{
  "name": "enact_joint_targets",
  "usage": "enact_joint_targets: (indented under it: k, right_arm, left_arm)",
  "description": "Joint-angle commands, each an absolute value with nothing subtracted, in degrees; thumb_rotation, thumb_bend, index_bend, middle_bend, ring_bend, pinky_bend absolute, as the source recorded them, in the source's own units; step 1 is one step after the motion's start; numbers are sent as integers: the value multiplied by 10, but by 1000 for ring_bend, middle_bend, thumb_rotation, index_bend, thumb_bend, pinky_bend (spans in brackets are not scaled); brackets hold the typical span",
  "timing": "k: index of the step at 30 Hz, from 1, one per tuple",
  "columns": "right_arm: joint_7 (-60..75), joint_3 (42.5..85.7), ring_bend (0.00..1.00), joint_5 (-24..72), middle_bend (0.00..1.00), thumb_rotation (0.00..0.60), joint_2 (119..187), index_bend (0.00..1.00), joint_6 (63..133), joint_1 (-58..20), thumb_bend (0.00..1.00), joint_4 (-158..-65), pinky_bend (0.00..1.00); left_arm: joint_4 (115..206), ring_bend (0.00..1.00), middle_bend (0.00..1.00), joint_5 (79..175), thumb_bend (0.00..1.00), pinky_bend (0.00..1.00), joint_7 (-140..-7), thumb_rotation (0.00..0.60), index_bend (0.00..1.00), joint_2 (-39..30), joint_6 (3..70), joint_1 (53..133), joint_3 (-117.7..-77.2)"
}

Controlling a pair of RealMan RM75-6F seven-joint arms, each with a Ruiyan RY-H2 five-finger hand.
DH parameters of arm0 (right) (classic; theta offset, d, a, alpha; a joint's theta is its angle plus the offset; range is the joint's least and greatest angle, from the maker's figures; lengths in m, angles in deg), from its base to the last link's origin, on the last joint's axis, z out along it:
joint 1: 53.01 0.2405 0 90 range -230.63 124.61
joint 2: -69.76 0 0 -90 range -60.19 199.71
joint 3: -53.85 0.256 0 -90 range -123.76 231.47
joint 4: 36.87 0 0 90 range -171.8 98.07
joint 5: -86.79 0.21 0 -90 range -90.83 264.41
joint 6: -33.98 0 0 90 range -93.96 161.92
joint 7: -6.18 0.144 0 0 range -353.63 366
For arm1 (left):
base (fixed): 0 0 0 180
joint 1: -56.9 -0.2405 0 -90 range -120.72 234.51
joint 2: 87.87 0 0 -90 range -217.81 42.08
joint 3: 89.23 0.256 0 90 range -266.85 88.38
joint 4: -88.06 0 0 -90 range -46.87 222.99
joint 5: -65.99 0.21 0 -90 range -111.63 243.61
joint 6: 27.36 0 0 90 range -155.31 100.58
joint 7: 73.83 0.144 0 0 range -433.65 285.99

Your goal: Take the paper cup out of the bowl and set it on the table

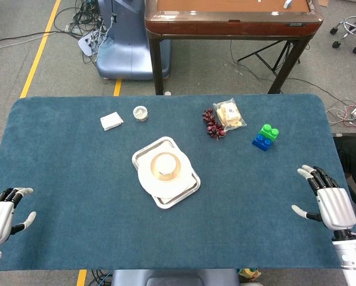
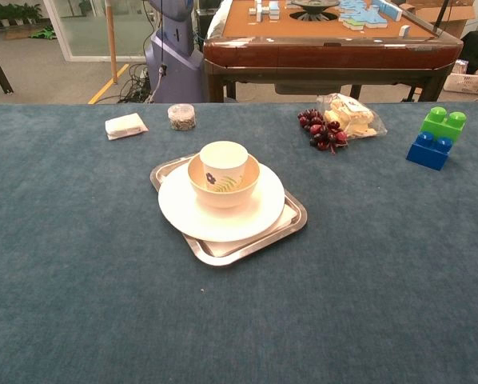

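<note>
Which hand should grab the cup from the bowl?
Probably the left hand: both hands are open and far from the paper cup, but the bowl sits slightly left of the table's middle, so the right hand has farther to go.

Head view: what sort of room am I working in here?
Probably a lab or workshop, not a home. A blue-carpeted table holds staged props, loose cables trail over the grey floor with its yellow tape line, and a mahjong-style table stands behind.
</note>
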State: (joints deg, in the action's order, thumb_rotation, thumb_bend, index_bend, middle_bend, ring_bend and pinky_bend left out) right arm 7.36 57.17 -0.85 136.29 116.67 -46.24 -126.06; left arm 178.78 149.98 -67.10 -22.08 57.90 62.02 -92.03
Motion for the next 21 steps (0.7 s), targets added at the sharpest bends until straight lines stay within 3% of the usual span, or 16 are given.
enact_joint_targets:
  k: [1,8,13,16,21]
  right_arm:
    - [60,572,108,-9,180,600,1367,219,1170,-463,0,-1260,245]
    - [63,572,108,-5,181,600,1366,235,1165,-461,0,-1262,245]
    - [52,573,108,-1,191,600,1367,256,1174,-466,0,-1260,245]
    - [47,572,108,-1,196,600,1367,265,1178,-469,0,-1263,245]
    - [45,573,108,1,199,600,1368,274,1178,-470,0,-1265,245]
  left_arm:
    - [1789,238,316,1500,257,375,-668,600,310,-221,581,619,-920]
    - [1788,218,316,1500,257,371,-671,600,313,-218,581,620,-922]
    - [1786,49,261,1533,257,205,-684,600,346,-208,609,617,-919]
    - [1787,12,228,1558,257,149,-698,600,364,-211,612,620,-911]
    - [1795,0,92,1592,257,1,-726,600,410,-221,607,637,-909]
